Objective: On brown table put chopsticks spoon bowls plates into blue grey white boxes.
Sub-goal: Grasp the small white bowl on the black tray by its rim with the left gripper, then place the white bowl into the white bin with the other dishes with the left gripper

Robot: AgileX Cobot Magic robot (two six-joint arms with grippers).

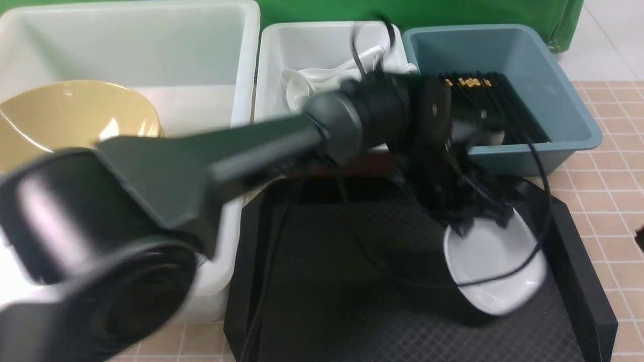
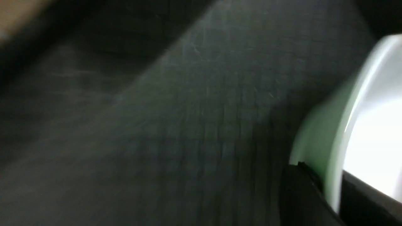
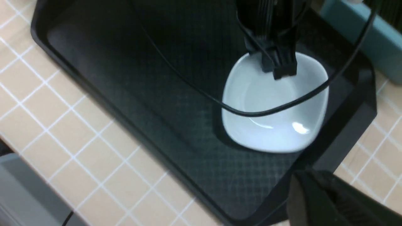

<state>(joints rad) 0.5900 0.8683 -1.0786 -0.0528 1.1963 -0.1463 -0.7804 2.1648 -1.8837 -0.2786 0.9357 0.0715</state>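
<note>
Front view, lower right of frame: gripping rim of white bowl [image 1: 490, 261] with left jaws, over black tray [image 1: 327, 281]. Right jaws shut. Looks like the pick-up step. Next, probably: lift clear of tray wall, carry to white box [image 1: 126, 45], upper left. Underneath, tiled brown counter [image 1: 604, 201]; green cloth [image 1: 453, 12] up top.

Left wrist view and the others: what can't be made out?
Left wrist view: motion blur; only the bowl and black tray read.
Front view: left arm hides part of the grey box; spoons uncountable.
Front view: chopsticks in blue box too blurred to count.
Right wrist view: right end effector cut by the edge.
</note>
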